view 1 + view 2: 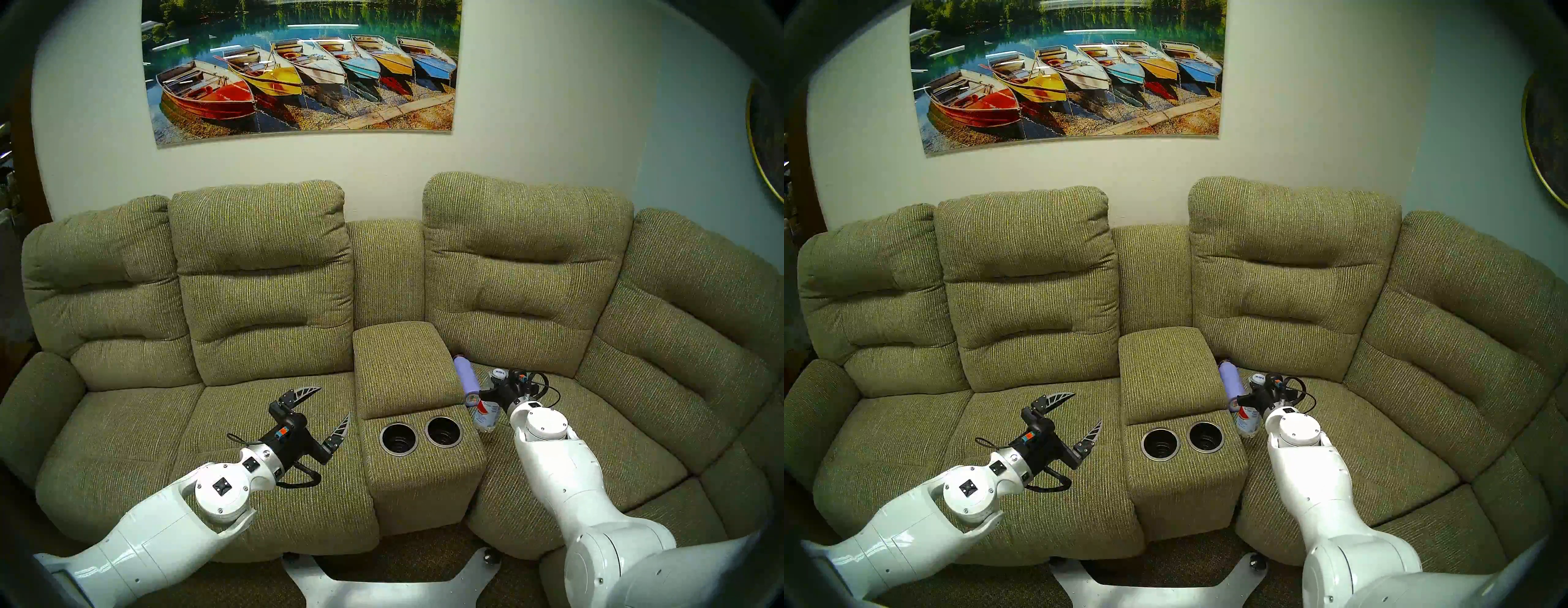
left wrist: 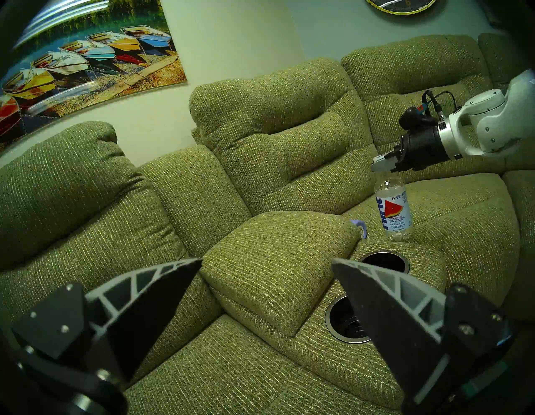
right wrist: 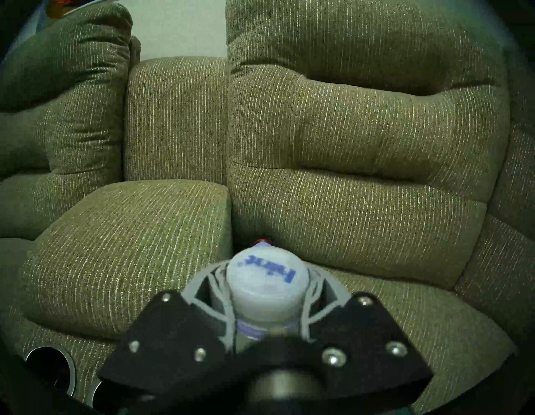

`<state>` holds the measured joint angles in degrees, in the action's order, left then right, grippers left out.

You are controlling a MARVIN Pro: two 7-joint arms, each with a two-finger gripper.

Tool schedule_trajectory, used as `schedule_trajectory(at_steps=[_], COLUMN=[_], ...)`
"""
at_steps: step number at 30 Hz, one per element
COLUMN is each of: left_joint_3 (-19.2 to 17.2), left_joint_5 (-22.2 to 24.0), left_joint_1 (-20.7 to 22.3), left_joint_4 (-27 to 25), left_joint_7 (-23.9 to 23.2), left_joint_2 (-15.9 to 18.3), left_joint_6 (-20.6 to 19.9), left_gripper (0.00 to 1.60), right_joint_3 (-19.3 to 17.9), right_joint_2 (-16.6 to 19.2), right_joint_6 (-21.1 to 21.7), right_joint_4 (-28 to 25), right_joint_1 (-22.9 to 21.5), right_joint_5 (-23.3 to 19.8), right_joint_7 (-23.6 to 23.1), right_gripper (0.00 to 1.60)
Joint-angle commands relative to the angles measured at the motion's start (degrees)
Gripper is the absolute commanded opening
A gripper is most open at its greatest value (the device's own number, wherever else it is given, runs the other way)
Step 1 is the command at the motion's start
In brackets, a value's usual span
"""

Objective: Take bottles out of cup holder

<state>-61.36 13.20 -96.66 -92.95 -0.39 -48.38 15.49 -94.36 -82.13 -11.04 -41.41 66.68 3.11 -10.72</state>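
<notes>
Olive sofa (image 1: 263,293): right tool (image 3: 267,292) grips water bottle (image 2: 393,208), left tool (image 1: 326,409) released.

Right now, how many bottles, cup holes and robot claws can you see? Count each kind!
Bottles: 2, the purple flask and the clear water bottle
Cup holes: 2, the left hole and the right hole
Claws: 2, the left claw and the right claw
Total: 6

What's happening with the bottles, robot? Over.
Left gripper open, idle. Right gripper shut on water bottle, upright on seat. Flask lying beside console. Cup holder empty. Nothing blocking.
</notes>
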Motion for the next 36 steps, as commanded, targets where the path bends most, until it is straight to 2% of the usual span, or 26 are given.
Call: schedule_trajectory(at_steps=[1, 20, 36], left_joint_3=[-0.11, -0.01, 0.06], left_joint_5=[0.01, 0.05, 0.09], left_joint_1=[0.18, 0.24, 0.29], left_joint_4=[-0.79, -0.77, -0.76], left_joint_7=[0.0, 0.06, 0.1], left_joint_2=[-0.06, -0.01, 0.03], left_joint_6=[0.41, 0.41, 0.4], left_gripper=[1.6, 1.6, 1.6], right_joint_3=[0.35, 1.45, 1.66], right_joint_2=[0.46, -0.41, -0.19], right_joint_6=[-4.15, -8.41, -8.91], right_joint_4=[4.15, 17.44, 25.57], right_joint_1=[-6.33, -14.27, -19.11], right_joint_5=[0.86, 3.35, 5.0], right_joint_7=[1.36, 2.94, 3.24], right_gripper=[0.0, 0.0, 0.0])
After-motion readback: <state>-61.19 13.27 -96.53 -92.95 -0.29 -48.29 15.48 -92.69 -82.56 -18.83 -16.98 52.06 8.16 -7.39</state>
